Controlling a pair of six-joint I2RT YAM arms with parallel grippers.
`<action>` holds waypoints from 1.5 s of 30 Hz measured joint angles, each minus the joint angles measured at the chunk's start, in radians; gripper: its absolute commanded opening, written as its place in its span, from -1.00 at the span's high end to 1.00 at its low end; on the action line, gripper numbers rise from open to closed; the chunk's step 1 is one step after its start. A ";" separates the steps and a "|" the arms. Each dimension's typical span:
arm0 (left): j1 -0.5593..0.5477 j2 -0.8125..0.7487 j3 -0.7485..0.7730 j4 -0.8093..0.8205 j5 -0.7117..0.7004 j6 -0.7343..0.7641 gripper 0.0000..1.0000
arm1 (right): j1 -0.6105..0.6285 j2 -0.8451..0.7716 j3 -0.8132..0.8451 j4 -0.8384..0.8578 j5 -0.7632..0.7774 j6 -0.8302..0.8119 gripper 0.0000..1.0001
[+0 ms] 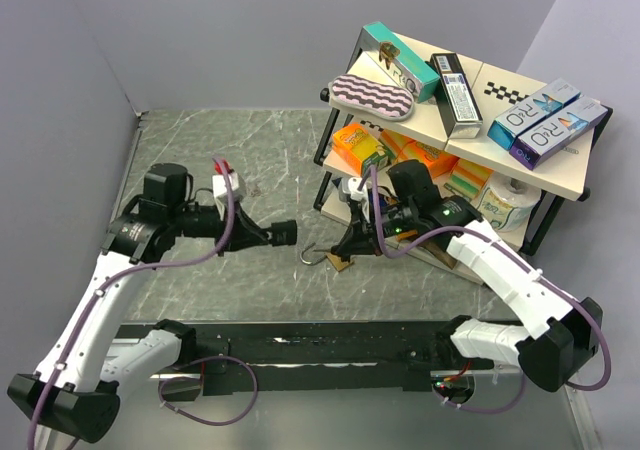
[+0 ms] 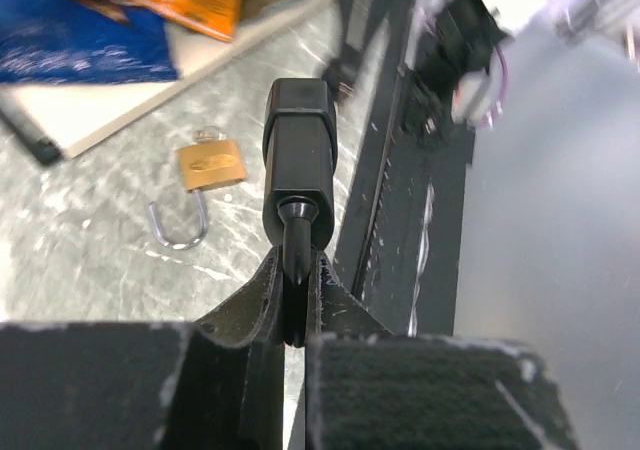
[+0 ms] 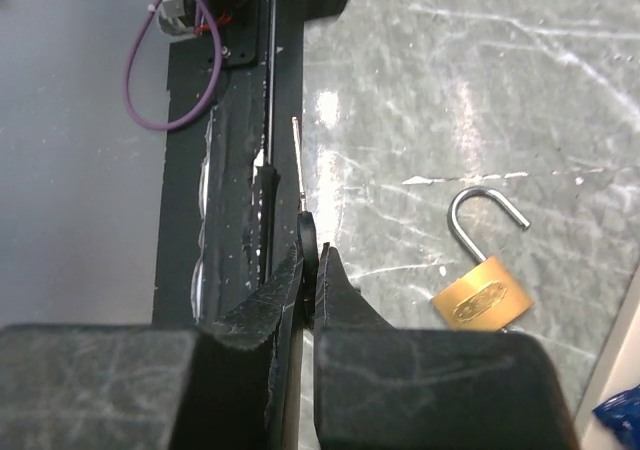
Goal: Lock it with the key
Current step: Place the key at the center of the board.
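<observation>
Right gripper [image 3: 310, 262] pinches the key [image 3: 297, 160] by its head; left gripper [image 2: 297, 282] clamps a black block [image 2: 297, 140]. The key may twist and miss the loose padlock [image 3: 482, 295].

Grey-green marbled tabletop [image 1: 200, 160], scuffed, with bright glare patches. Plain pale lavender-grey walls [image 1: 250, 30] meet at the far corner. Two-tier beige shelf with black metal frame [image 1: 427, 120] stands far right, stocked with boxes. Black strip [image 1: 320, 342] runs along the near edge.
</observation>
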 measured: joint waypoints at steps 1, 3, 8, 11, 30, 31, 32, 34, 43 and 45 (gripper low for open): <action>0.021 0.000 0.000 0.016 0.003 -0.036 0.98 | 0.000 -0.001 -0.006 0.002 0.002 0.004 1.00; 0.078 0.003 -0.008 0.074 0.000 -0.122 0.98 | 0.008 -0.002 -0.014 0.010 0.016 0.020 1.00; 0.283 0.068 -0.039 0.296 -0.052 -0.413 0.98 | 0.105 0.033 -0.014 0.089 0.109 0.054 1.00; 0.388 0.148 -0.039 0.366 -0.100 -0.529 0.98 | 0.180 0.118 0.014 0.127 0.179 0.083 1.00; 0.643 0.212 -0.095 0.306 -0.224 -0.603 0.98 | 0.315 0.886 0.505 0.333 0.423 0.338 1.00; 0.643 0.209 -0.101 0.297 -0.225 -0.592 0.98 | 0.315 0.906 0.514 0.340 0.427 0.342 1.00; 0.643 0.208 -0.104 0.287 -0.225 -0.586 0.99 | 0.314 0.922 0.518 0.348 0.431 0.345 1.00; 0.643 0.208 -0.109 0.274 -0.225 -0.574 0.98 | 0.311 0.947 0.533 0.360 0.428 0.354 1.00; 0.643 0.208 -0.119 0.257 -0.234 -0.555 0.98 | 0.272 1.055 0.622 0.398 0.444 0.375 1.00; 0.643 0.207 -0.122 0.258 -0.236 -0.554 0.98 | 0.258 1.085 0.636 0.399 0.452 0.380 1.00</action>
